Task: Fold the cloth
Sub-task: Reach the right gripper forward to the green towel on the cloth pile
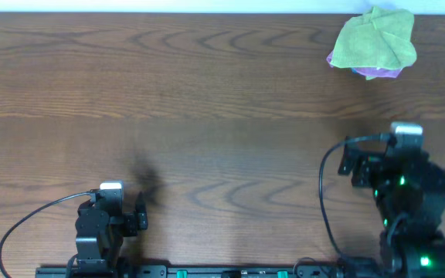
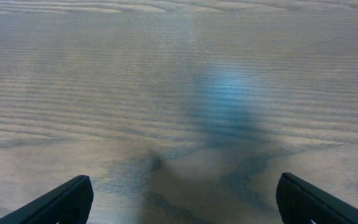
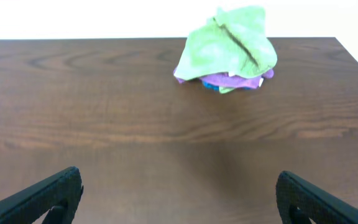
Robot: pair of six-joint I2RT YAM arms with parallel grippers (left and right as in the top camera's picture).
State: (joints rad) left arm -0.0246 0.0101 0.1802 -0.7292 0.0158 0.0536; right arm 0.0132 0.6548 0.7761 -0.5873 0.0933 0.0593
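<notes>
Sitting crumpled at far right corner of table (image 1: 207, 77): green cloth (image 1: 373, 38), bunched up, not folded, lying atop purple fabric (image 3: 232, 81) with bit of blue showing underneath. Left end effector (image 2: 185, 190) near front left of table, fingers spread wide, nothing between, bare wood below. Right end effector (image 3: 179, 180) at front right, fingers spread too, empty, facing cloth, well apart from it.

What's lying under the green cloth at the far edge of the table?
A purple cloth peeks out beneath the green cloth, with a sliver of blue. How far they extend underneath is covered.
</notes>
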